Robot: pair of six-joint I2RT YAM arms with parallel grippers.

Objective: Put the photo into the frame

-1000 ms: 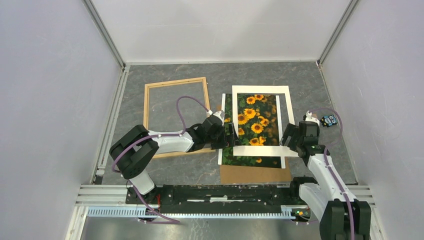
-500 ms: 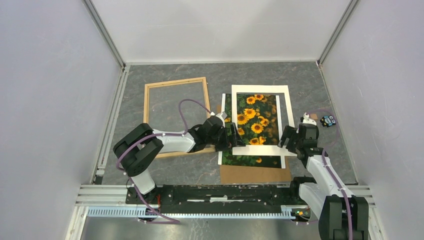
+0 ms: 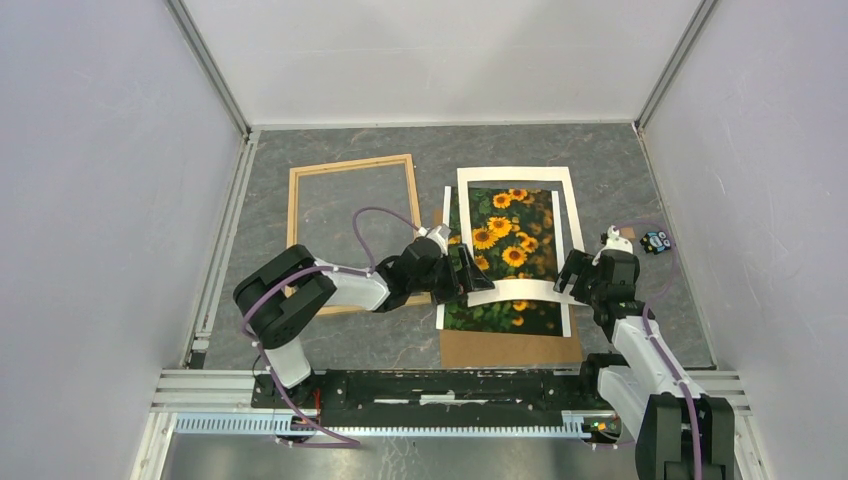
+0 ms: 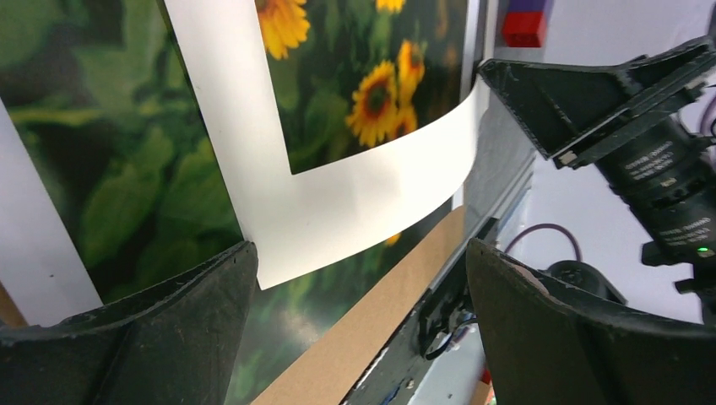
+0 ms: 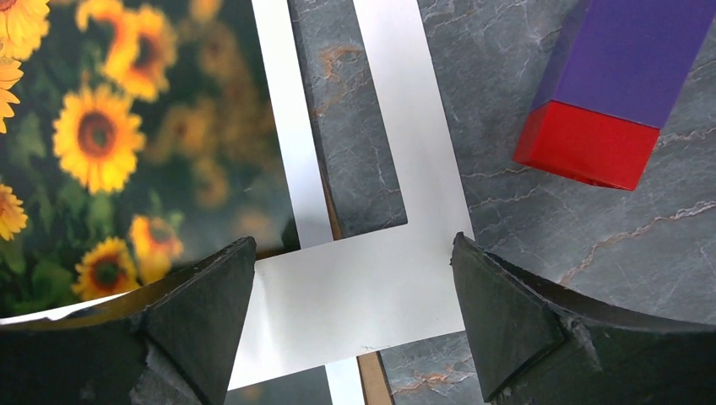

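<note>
The photo [image 3: 500,316] of sunflowers lies flat at centre right, over a brown board [image 3: 510,348]. A white mat [image 3: 512,291] with a window lies on it, its near edge bowed upward between my two grippers. The empty wooden frame [image 3: 350,165] lies to the left. My left gripper [image 3: 468,273] is open at the mat's near left corner, which touches one finger [image 4: 169,329]. My right gripper [image 3: 573,273] is open with its fingers on either side of the mat's near right corner [image 5: 363,295]. The photo also shows in both wrist views [image 4: 110,169] [image 5: 101,143].
A purple block with a red end [image 5: 608,93] lies on the grey tabletop right of the mat. A small dark object [image 3: 655,240] sits near the right wall. Walls enclose the table on three sides. The left arm lies across the frame's near right corner.
Both grippers have moved in on the mat's near corners. The mat's near edge, flat before, now arches up, and the mat has slid slightly away from me.
</note>
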